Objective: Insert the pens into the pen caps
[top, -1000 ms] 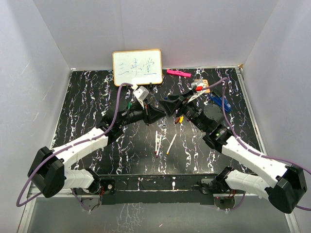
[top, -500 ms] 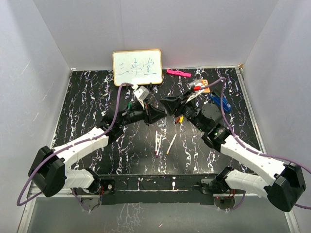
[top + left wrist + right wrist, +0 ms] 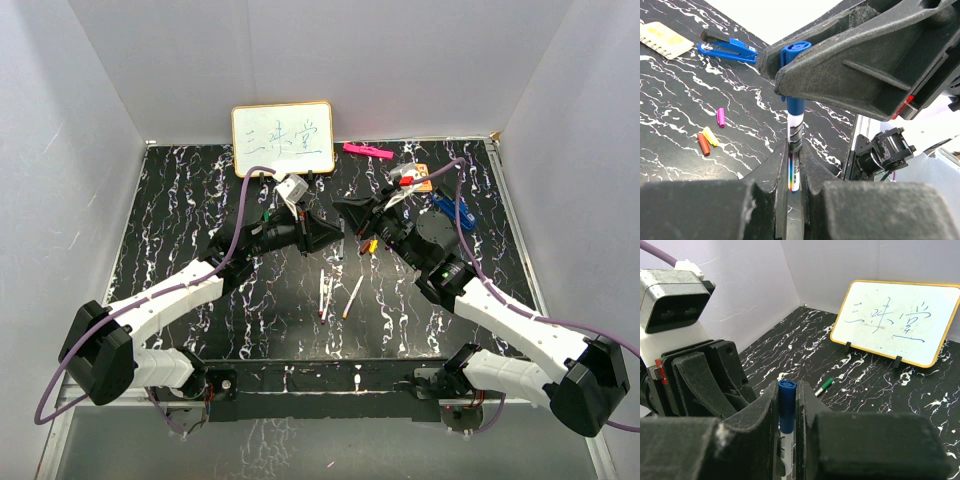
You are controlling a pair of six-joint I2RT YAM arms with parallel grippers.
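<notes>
Above the middle of the table my two grippers meet tip to tip. My left gripper is shut on a white-barrelled pen, which points toward the right gripper. The blue pen cap sits over that pen's tip, and my right gripper is shut on it. Three more pens lie on the table in front of the grippers. A green-capped pen lies to the left. Loose purple, yellow and red caps lie under the right arm.
A whiteboard stands at the back edge, with a pink marker to its right. An orange card and a blue stapler lie at the back right. White walls close in the black marbled table.
My right gripper has closed its jaws onto the blue cap and edged slightly left toward the left gripper. The left gripper stays shut on the pen.
</notes>
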